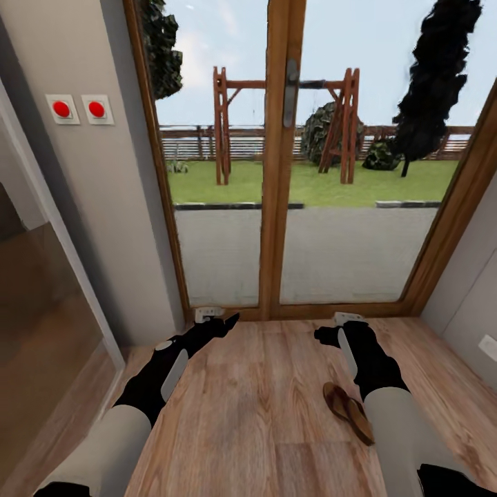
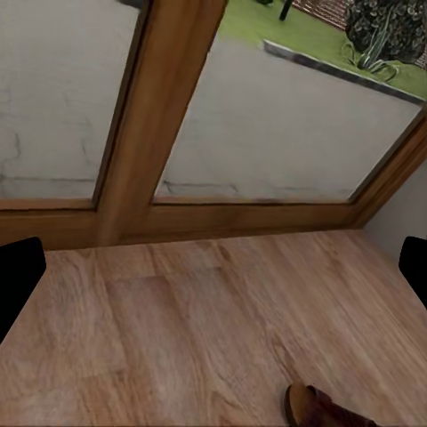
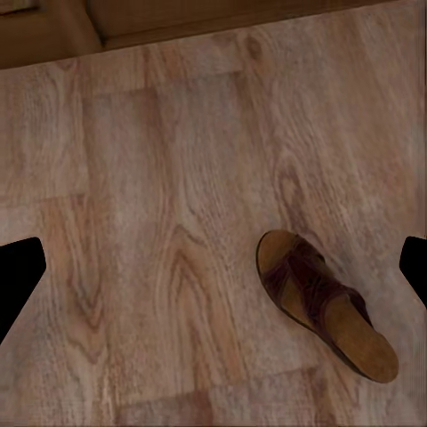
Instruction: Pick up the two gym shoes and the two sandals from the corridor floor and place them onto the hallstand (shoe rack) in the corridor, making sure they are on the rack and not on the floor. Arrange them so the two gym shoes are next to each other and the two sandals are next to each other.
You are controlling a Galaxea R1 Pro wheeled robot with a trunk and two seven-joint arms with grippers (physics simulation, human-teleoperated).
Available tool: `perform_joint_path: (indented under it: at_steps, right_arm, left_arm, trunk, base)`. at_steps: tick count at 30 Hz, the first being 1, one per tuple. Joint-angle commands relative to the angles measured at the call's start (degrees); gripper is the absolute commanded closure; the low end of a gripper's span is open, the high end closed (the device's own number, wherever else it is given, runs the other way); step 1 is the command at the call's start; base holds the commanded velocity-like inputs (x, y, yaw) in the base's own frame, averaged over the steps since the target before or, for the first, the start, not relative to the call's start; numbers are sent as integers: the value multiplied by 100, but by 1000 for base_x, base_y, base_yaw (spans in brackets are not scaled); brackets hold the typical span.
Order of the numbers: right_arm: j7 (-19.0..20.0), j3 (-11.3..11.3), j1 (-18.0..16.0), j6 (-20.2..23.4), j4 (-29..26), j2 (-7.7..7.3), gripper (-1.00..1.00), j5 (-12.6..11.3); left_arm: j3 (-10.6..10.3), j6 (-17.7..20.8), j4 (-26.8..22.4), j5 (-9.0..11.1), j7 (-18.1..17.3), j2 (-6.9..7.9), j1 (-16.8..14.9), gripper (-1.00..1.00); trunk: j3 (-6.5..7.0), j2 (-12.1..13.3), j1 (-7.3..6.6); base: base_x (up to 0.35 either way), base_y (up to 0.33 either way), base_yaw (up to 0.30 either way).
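Sandal (image 1: pixel 348 411) lies flat on the corridor floor (image 1: pixel 262 414), just beside the right forearm and short of the glass doors (image 1: pixel 276 172). Going left to right, the left gripper (image 1: pixel 224 323) hangs with fingers spread wide, grasping nothing. The right gripper (image 1: pixel 330 336) is likewise spread and empty above the planks.

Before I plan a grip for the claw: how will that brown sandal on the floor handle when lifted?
The sandal lies flat and low, so it likely won't tip or roll. Its thin sole and open straps suggest it's light and may flex. On the smooth wood floor, a push could probably slide it.
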Motion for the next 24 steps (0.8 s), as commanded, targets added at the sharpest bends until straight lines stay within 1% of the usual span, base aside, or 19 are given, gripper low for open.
perform_joint_path:
  at_steps: [1, 6, 11, 16, 24]
  right_arm:
    - [25, -18, -3, 25, -6, 6, -100, 55]
    - [25, -18, -3, 25, -6, 6, -100, 55]
    - [25, -20, -3, 25, -6, 5, -100, 55]
    - [25, -20, -3, 25, -6, 6, -100, 55]
    - [25, -21, -3, 25, -6, 9, -100, 55]
  left_arm:
    - [1, 59, -7, 61, -13, 1, 0, -100]
    - [0, 59, -7, 61, -13, 1, -2, -100]
    - [1, 59, -6, 61, -13, 0, -1, -100]
    - [5, 59, -7, 61, -13, 1, -1, -100]
    - [8, 59, -7, 61, -13, 2, -3, -100]
  trunk:
    - [-6, -2, 1]
    - [-6, -2, 1]
    - [-6, -2, 1]
    - [-6, -2, 1]
    - [-6, -2, 1]
  base:
    - [221, -253, 0]
    - [222, -249, 0]
    - [165, -150, 0]
    - [91, -47, 0]
    - [19, -9, 0]
